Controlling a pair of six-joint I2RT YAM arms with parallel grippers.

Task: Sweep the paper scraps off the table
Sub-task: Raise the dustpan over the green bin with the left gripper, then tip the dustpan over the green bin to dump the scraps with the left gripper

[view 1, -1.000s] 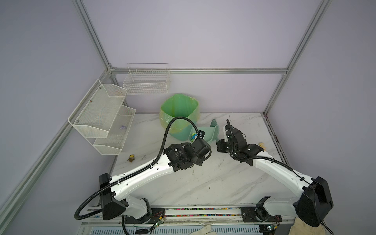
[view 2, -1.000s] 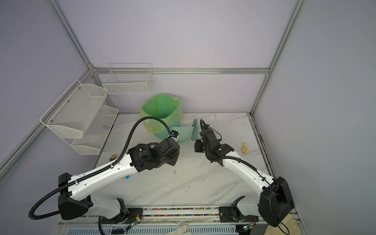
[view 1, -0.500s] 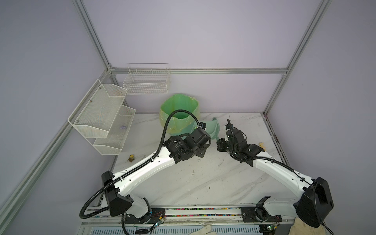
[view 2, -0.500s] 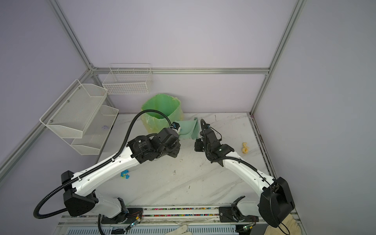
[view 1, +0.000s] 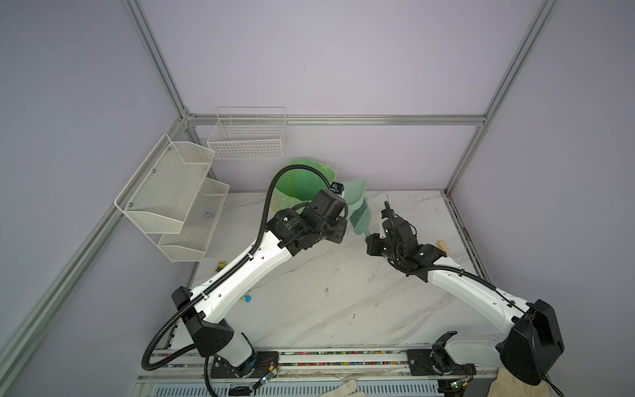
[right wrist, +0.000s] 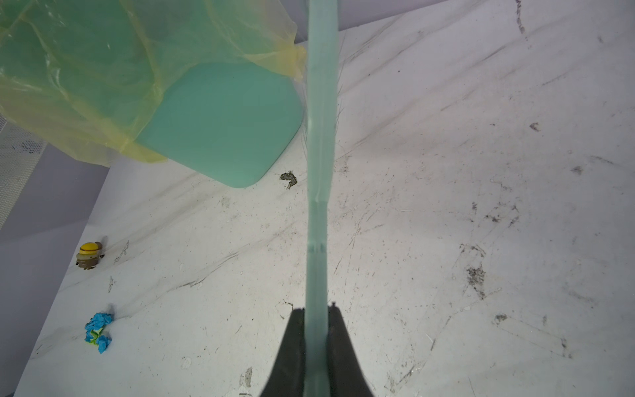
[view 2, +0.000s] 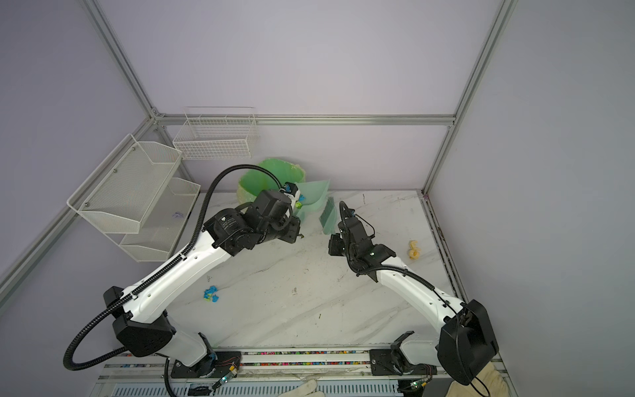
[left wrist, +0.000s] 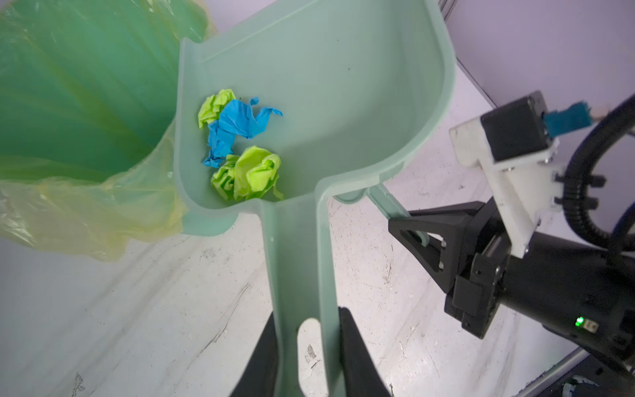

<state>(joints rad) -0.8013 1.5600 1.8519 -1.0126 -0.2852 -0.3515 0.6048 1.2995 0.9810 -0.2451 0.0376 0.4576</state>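
Note:
My left gripper (left wrist: 307, 347) is shut on the handle of a pale green dustpan (left wrist: 309, 103). The pan is lifted and tilted beside the open green-bagged bin (left wrist: 68, 86). Blue and lime-green paper scraps (left wrist: 240, 144) lie in the pan's corner nearest the bin. My right gripper (right wrist: 318, 330) is shut on the thin handle of a matching brush (right wrist: 319, 137), held just right of the pan (view 2: 312, 194) in both top views. A small cluster of scraps (view 2: 210, 294) lies on the white marble table (view 1: 343, 309) beside my left arm, also in the right wrist view (right wrist: 98, 331).
A yellow toy figure (right wrist: 89, 255) stands near the table's left edge. A cream-coloured item (view 2: 414, 249) lies at the right side. White mesh shelves (view 1: 171, 199) and a wire basket (view 1: 247, 137) hang on the left and back walls. A dark speck (right wrist: 288, 178) lies near the bin.
My left arm has carried the dustpan up and back toward the bin, uncovering the scrap cluster on the table. The right arm has stayed still with the brush.

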